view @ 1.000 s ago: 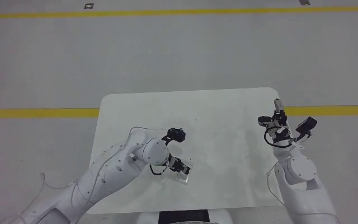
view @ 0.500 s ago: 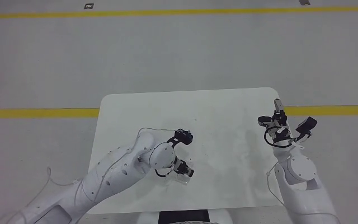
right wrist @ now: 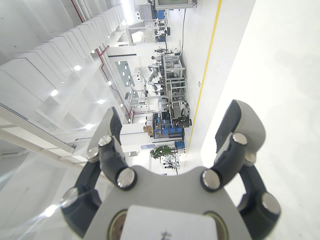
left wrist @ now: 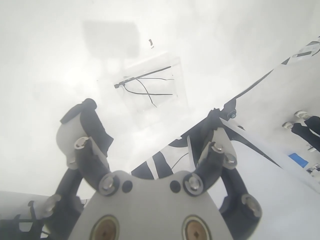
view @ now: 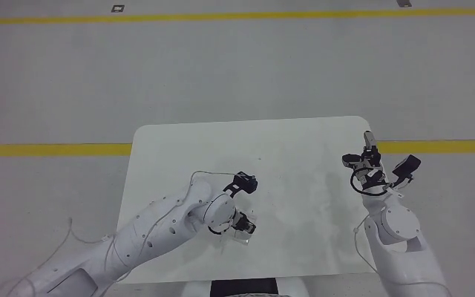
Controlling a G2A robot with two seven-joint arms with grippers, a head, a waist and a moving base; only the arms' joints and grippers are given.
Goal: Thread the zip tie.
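A shallow clear plastic box (left wrist: 180, 76) sits on the white table (view: 297, 148) near its front edge, and it holds the black zip tie (left wrist: 145, 74). The tie lies straight and slantwise across the box floor, with its square head (left wrist: 116, 85) at one end, by the wall of the box nearest the left gripper. Several thinner black strands (left wrist: 150, 93) lie in the same box, curving and crossing one another just beside the tie. I cannot tell whether they are separate ties. The left gripper (left wrist: 150, 123) hangs above the table close to the box, with its claw spread wide apart and nothing between the dark pads (left wrist: 96, 126). It touches neither the box nor its contents. In the top view that arm reaches in over the table's left edge. The right gripper (right wrist: 172, 123) sits well apart, at the table's right edge, pointing out toward the room. Its claw is also apart and empty.
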